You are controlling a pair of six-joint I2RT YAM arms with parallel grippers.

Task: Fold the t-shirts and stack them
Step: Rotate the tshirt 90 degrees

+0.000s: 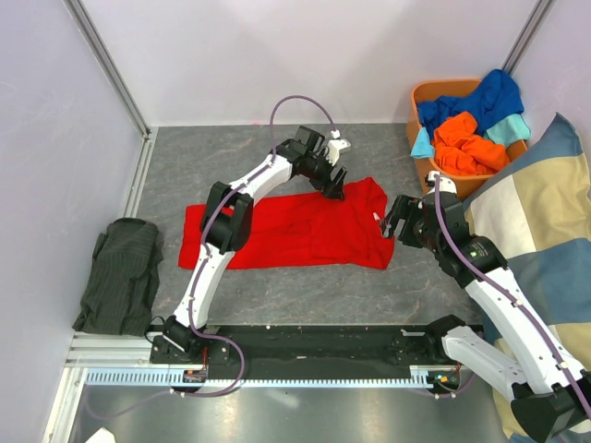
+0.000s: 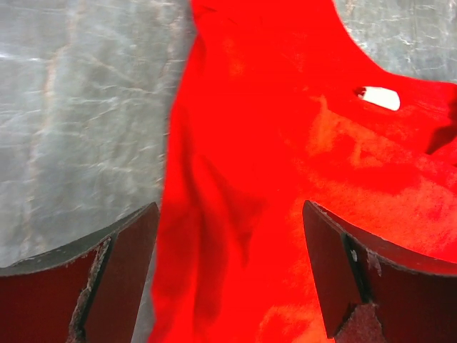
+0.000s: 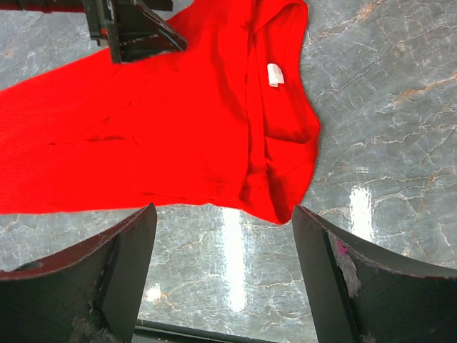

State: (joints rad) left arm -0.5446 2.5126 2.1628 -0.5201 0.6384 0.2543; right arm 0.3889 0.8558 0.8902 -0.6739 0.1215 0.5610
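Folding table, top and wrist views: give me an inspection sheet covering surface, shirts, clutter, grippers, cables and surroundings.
Surface: grey marbled tabletop, nothing spilled on it.
Job's things: red t-shirt spread out mid-table, not yet folded small; orange shirts, blue shirt and teal shirt heaped in the basket, far right.
Clutter: dark cloth folded at the left edge; checked cushion on the right.
Grippers: left gripper open over the red shirt's far edge; right gripper open at its right end; neither holds anything.
Cables: purple cable looping above the left arm, clear of the shirt.
Surroundings: pale walls on three sides.
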